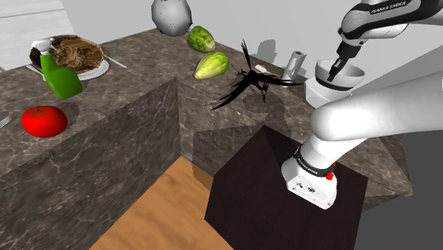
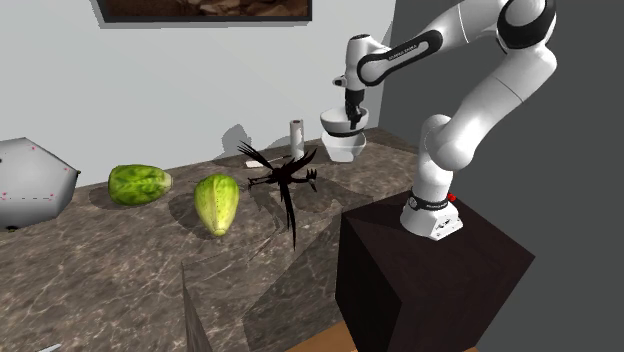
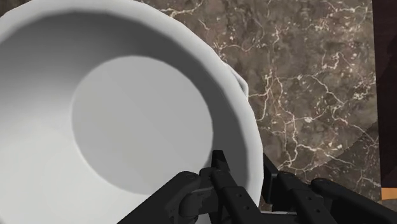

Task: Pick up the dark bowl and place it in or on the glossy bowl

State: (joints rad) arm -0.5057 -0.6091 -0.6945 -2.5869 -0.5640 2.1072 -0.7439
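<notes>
Shoulder view: gripper (image 1: 336,67) clamps the white bowl (image 1: 353,74) by its rim, fingertips hidden inside. Second bowl (image 1: 316,91) sits just below, partly behind the arm (image 1: 369,106).
Second exterior view: same stack, gap unclear.
Wrist view: fingers (image 3: 220,173) straddle the rim.

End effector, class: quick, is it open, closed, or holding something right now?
End effector: closed, holding the white bowl by its rim.
</notes>
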